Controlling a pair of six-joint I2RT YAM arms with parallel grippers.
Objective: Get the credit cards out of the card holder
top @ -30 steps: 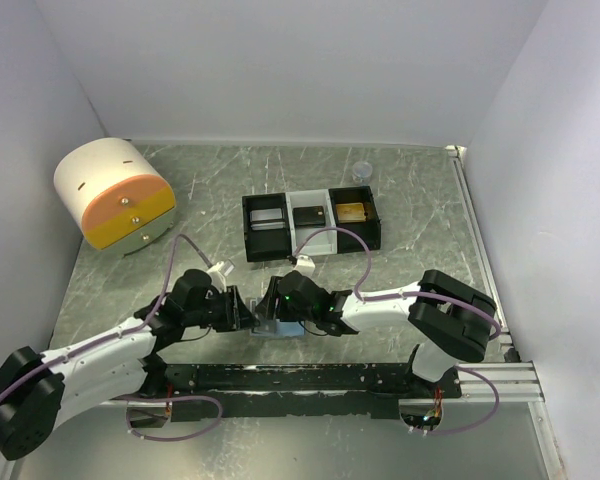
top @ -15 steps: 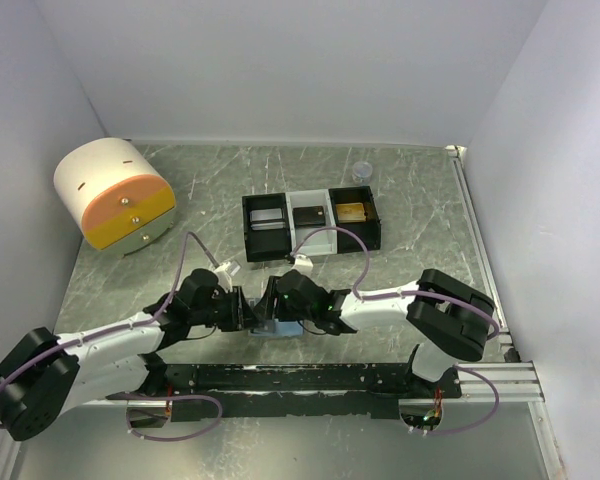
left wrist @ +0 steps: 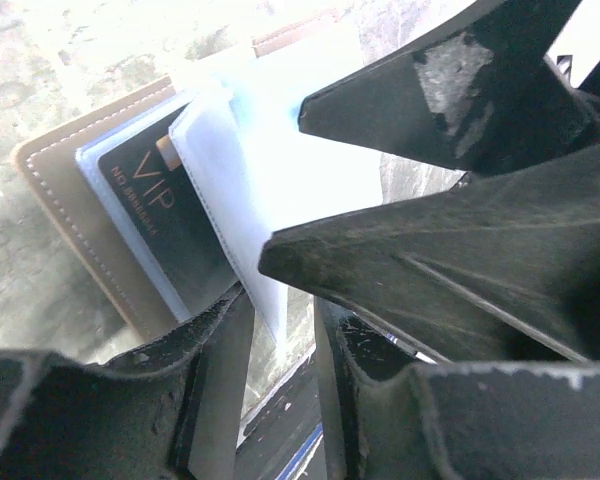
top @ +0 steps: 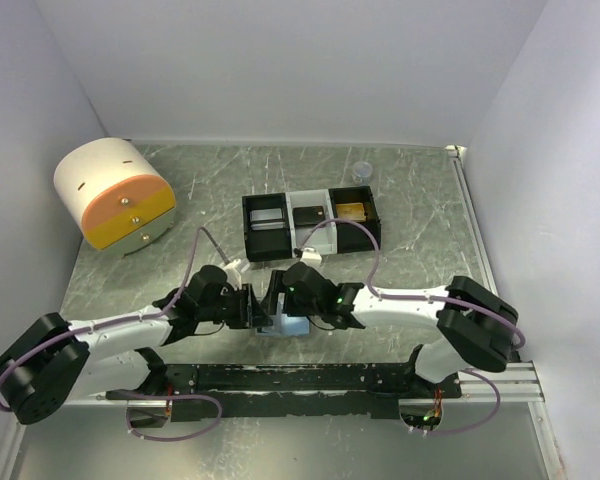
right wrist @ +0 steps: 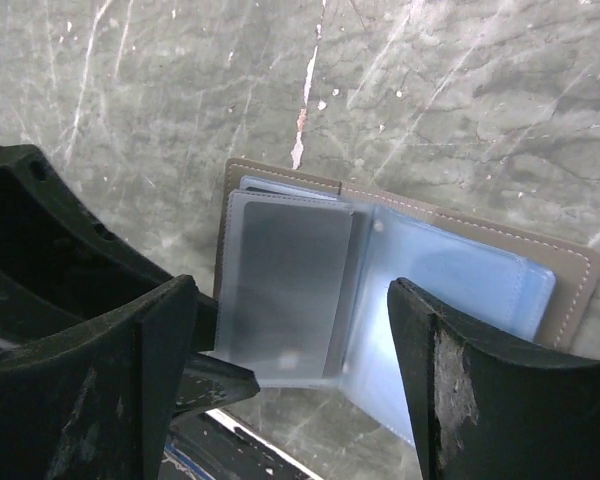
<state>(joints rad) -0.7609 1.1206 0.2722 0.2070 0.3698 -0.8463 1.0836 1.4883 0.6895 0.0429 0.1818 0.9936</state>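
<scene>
A grey marbled counter (top: 430, 230), seen from above. At far left stands a round white and orange drawer unit (top: 113, 195).

Near the front edge, two robot arms meet nose to nose over the holder (right wrist: 450, 275). It lies open and flat on the counter with its pale blue lining facing up.

The left claw (left wrist: 280, 340) has its jaws a narrow way apart, with the corner of a clear sleeve (left wrist: 280, 170) between them. Whether they pinch it cannot be told. Under that sleeve a black VIP card (left wrist: 165, 215) sits in its pocket.

The right claw (right wrist: 292, 300) is released, fingers spread wide either side of the sleeves, grasping nothing.

Behind the claws, a three-part tray (top: 247, 230) holds a pale piece (top: 270, 217), a black piece (top: 308, 214) and a gold piece (top: 351, 211), one in each part. They look like cards, so the task seems partly done. At least the VIP card is left to pull out. The other sleeves are too blurred to judge.
</scene>
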